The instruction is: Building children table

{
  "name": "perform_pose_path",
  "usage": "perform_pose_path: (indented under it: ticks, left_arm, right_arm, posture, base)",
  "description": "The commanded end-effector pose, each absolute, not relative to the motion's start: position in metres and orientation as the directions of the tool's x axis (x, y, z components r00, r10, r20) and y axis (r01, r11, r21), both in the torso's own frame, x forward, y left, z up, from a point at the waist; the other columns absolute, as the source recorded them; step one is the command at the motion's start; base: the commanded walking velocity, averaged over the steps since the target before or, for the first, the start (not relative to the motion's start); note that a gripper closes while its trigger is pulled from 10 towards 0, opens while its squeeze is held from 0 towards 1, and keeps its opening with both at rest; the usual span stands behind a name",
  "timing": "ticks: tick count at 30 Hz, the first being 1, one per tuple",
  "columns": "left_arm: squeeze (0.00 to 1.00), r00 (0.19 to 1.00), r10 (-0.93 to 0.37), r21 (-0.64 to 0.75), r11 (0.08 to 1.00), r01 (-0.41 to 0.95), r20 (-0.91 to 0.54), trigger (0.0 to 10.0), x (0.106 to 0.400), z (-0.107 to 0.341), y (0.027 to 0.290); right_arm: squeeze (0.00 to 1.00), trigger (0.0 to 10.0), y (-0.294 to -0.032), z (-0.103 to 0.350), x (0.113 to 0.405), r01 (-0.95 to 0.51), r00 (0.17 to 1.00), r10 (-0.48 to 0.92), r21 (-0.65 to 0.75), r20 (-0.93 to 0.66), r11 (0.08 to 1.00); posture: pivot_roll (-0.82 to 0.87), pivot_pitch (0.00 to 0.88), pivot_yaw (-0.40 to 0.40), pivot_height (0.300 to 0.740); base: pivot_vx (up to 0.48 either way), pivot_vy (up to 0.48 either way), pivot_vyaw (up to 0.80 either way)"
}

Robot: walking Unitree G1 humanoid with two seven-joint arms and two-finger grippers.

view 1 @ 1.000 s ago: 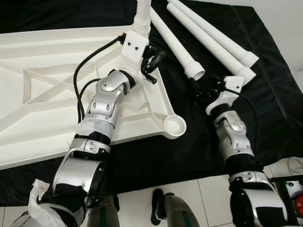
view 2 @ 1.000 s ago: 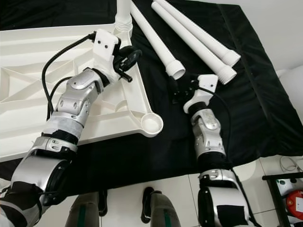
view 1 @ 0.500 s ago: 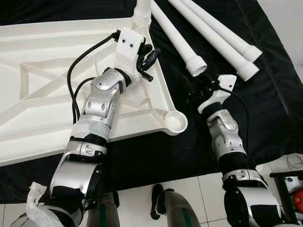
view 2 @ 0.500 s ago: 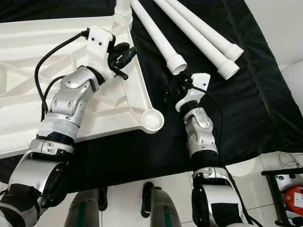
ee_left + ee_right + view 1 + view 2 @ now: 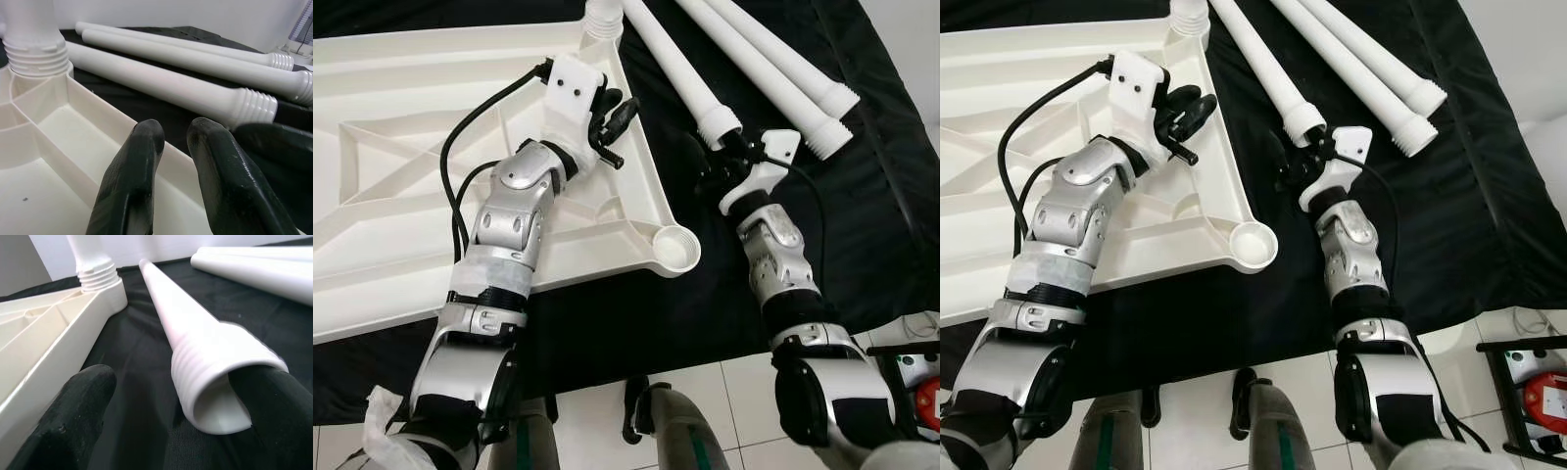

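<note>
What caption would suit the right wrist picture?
Open right gripper with one finger inside the threaded end of a loose white table leg on black cloth.

We see the tabletop (image 5: 401,196) lying upside down on the cloth (image 5: 881,225), at our 10 o'clock. One leg (image 5: 600,12) stands in its 12 o'clock corner; three loose legs (image 5: 744,59) lie at 1 o'clock.

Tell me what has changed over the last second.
The right gripper has moved forward to the threaded end of the nearest loose table leg and now has one finger inside it, fingers open. The left gripper stays over the upturned tabletop. The tabletop, its screwed-in leg and the loose legs lie unchanged.
</note>
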State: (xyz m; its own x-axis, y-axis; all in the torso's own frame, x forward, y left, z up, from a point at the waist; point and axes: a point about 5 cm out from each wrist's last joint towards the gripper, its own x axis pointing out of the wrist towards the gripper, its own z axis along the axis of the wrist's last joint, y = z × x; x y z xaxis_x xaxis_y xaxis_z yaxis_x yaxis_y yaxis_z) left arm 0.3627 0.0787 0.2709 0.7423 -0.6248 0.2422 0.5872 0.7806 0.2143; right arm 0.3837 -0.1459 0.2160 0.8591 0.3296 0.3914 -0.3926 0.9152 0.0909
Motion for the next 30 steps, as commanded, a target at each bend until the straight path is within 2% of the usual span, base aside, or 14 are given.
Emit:
perform_pose_path:
  ticks: [1, 2, 3, 4, 5, 8, 9, 28, 29, 30]
  left_arm:
    - [0.0, 0.76, -0.605, 0.206, 0.796, 0.57, 0.238, 10.0, 0.361, 0.268, 0.077]
    - [0.0, 0.762, -0.602, 0.205, 0.798, 0.567, 0.237, 10.0, 0.36, 0.268, 0.077]
    - [0.0, 0.764, -0.6, 0.204, 0.799, 0.565, 0.238, 10.0, 0.36, 0.269, 0.077]
    - [0.0, 0.765, -0.599, 0.204, 0.8, 0.564, 0.237, 10.0, 0.359, 0.269, 0.078]
    - [0.0, 0.766, -0.597, 0.202, 0.802, 0.563, 0.237, 10.0, 0.359, 0.27, 0.078]
    - [0.0, 0.767, -0.596, 0.201, 0.802, 0.562, 0.237, 10.0, 0.358, 0.27, 0.078]
    - [0.0, 0.772, -0.592, 0.199, 0.806, 0.558, 0.234, 10.0, 0.358, 0.269, 0.079]
    - [0.0, 0.793, -0.568, 0.19, 0.822, 0.536, 0.22, 10.0, 0.357, 0.27, 0.085]
    - [0.0, 0.794, -0.567, 0.188, 0.823, 0.535, 0.219, 10.0, 0.357, 0.27, 0.085]
    - [0.0, 0.796, -0.566, 0.186, 0.824, 0.535, 0.216, 10.0, 0.358, 0.269, 0.084]
  right_arm:
    - [0.0, 10.0, -0.151, 0.207, 0.383, -0.377, 0.873, 0.313, 0.109, 0.374, 0.92]
    - [0.0, 10.0, -0.15, 0.209, 0.385, -0.374, 0.875, 0.311, 0.111, 0.372, 0.921]
    - [0.0, 8.5, -0.149, 0.211, 0.387, -0.377, 0.874, 0.314, 0.11, 0.371, 0.92]
    - [0.0, 8.5, -0.147, 0.212, 0.389, -0.379, 0.873, 0.317, 0.109, 0.37, 0.919]
    - [0.0, 7.4, -0.146, 0.215, 0.39, -0.386, 0.869, 0.324, 0.103, 0.373, 0.917]
    - [0.0, 7.4, -0.145, 0.216, 0.39, -0.39, 0.866, 0.329, 0.098, 0.376, 0.915]
    - [0.0, 0.0, -0.141, 0.22, 0.393, -0.407, 0.859, 0.343, 0.098, 0.38, 0.908]
    - [0.0, 0.0, -0.137, 0.234, 0.397, -0.417, 0.833, 0.34, 0.09, 0.436, 0.905]
    - [0.0, 1.1, -0.138, 0.236, 0.396, -0.41, 0.829, 0.333, 0.085, 0.45, 0.908]
    - [0.0, 0.0, -0.139, 0.239, 0.395, -0.399, 0.824, 0.326, 0.065, 0.462, 0.915]
  posture:
    - [0.16, 0.345, -0.131, 0.74]
    - [0.16, 0.349, -0.133, 0.74]
    - [0.17, 0.353, -0.134, 0.74]
    - [0.17, 0.353, -0.134, 0.74]
    - [0.17, 0.356, -0.134, 0.74]
    - [0.17, 0.356, -0.134, 0.74]
    - [0.18, 0.357, -0.136, 0.74]
    - [0.19, 0.366, -0.142, 0.74]
    - [0.17, 0.36, -0.142, 0.74]
    - [0.17, 0.356, -0.141, 0.74]
  base:
    - [0.0, 0.0, 0.0]
    - [0.0, 0.0, 0.0]
    - [0.0, 0.0, 0.0]
    - [0.0, 0.0, 0.0]
    - [0.0, 0.0, 0.0]
    - [0.0, 0.0, 0.0]
    - [0.0, 0.0, 0.0]
    - [0.0, 0.0, 0.0]
    - [0.0, 0.0, 0.0]
    - [0.0, 0.0, 0.0]
